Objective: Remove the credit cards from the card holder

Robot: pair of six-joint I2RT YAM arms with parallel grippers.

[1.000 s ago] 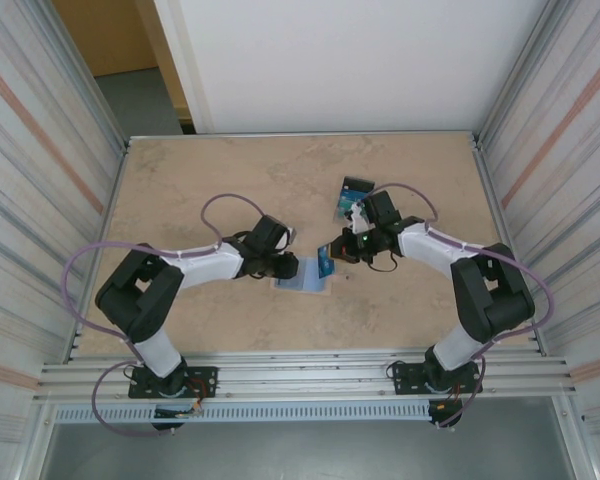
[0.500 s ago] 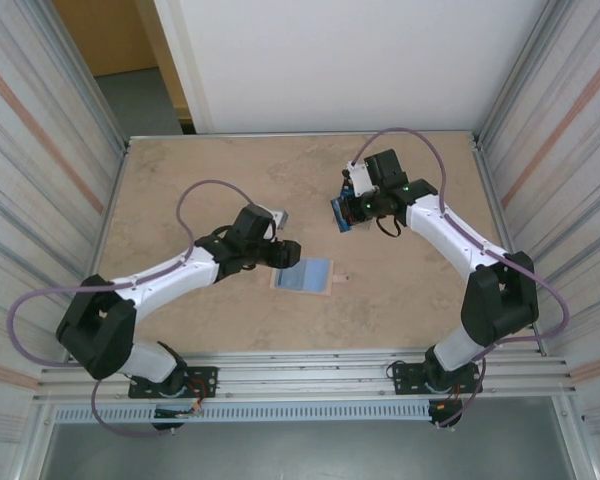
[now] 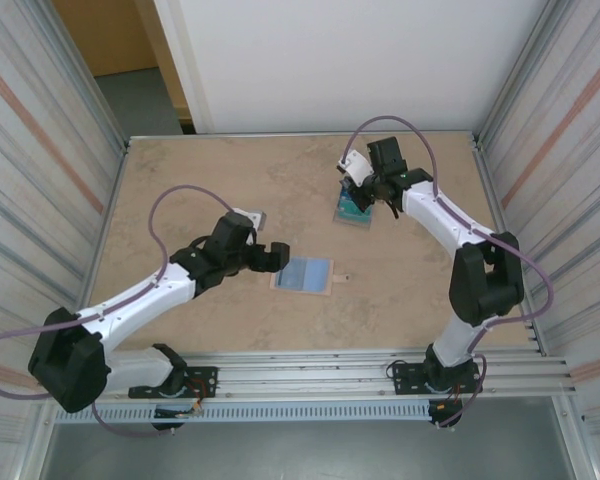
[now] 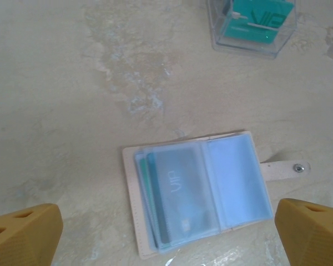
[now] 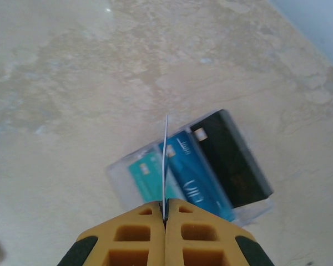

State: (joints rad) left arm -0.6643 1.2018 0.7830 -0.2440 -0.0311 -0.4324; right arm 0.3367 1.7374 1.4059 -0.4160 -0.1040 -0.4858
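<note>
The beige card holder (image 3: 303,274) lies spread open on the table, light blue inside up. In the left wrist view the card holder (image 4: 241,183) has credit cards (image 4: 180,194) tucked in its left sleeves, teal edges peeking out behind. My left gripper (image 4: 167,221) hovers open over it, its fingers (image 4: 22,235) wide apart and touching nothing. My right gripper (image 5: 165,213) is shut on a thin credit card (image 5: 165,155) seen edge-on. It hangs above a clear box (image 5: 194,166) with teal, blue and black cards inside. From above, the right gripper (image 3: 358,195) is just right of centre, toward the far side.
The clear box (image 3: 352,213) sits beyond the card holder, and in the left wrist view the clear box (image 4: 252,25) is at the top edge. The holder's snap tab (image 4: 286,168) sticks out to its right. Metal walls (image 3: 40,200) line both sides of the table.
My left gripper has opened and drawn back left from the card holder. The right gripper has carried a card from the holder away to above the clear box.
</note>
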